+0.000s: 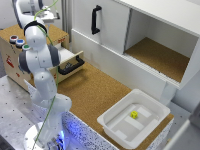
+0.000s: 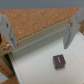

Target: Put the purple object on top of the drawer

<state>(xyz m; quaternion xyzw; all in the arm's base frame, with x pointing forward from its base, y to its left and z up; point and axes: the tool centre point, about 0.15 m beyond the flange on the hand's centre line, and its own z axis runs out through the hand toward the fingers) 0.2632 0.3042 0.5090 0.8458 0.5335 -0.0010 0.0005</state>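
Note:
The purple object (image 2: 59, 61), a tiny dark cube, lies on a white floor bordered by a light-wood edge, beside a cork-brown surface. My gripper (image 2: 39, 42) hangs above it, open, with one finger on each side of the wrist view and nothing between them. The cube sits off to one side of the gap, nearer one finger (image 2: 71, 33). In the exterior view the drawer (image 1: 12, 55) stands at the left, its tray pulled out with the black bar handle (image 1: 70, 67) showing. My arm (image 1: 39, 56) rises in front of it and hides the purple object there.
Round coloured buttons (image 1: 18, 40) sit on the drawer's cork top. A big white cabinet with a vertical black handle (image 1: 96, 19) stands behind, with an open compartment. A white plastic tub (image 1: 118, 127) at the exterior view's right holds a small yellow cube (image 1: 134, 114).

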